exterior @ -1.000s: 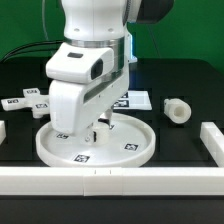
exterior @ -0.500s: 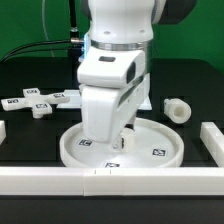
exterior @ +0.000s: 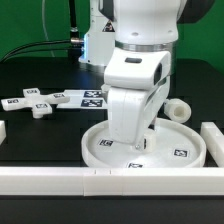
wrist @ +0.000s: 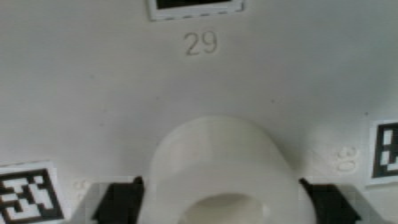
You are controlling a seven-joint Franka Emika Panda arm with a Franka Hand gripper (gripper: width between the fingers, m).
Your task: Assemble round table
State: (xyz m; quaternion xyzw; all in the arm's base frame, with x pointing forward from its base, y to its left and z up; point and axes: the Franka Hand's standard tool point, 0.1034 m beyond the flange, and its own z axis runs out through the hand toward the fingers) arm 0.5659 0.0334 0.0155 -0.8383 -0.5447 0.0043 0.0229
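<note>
The large rimmed round disc (exterior: 190,150) lies flat on the black table, at the front on the exterior view's right. My gripper (exterior: 143,143) reaches down into its middle. In the wrist view the disc's tagged face (wrist: 196,90) fills the picture, and my gripper (wrist: 217,205) is shut on the raised white hub (wrist: 217,160) at the disc's centre, with a black finger (wrist: 121,200) on each side. The short cylindrical leg (exterior: 178,110) lies just behind the disc. The cross-shaped foot (exterior: 40,104) lies far off on the exterior view's left.
The marker board (exterior: 92,97) lies flat behind the arm. A long white bar (exterior: 100,180) runs along the table's front edge. Another bar (exterior: 214,140) stands close to the disc's rim on the exterior view's right, and a third (exterior: 2,130) at the left edge.
My gripper and the round disc have slid together toward the exterior view's right, close to the leg and the right bar. The foot and the leg have not moved.
</note>
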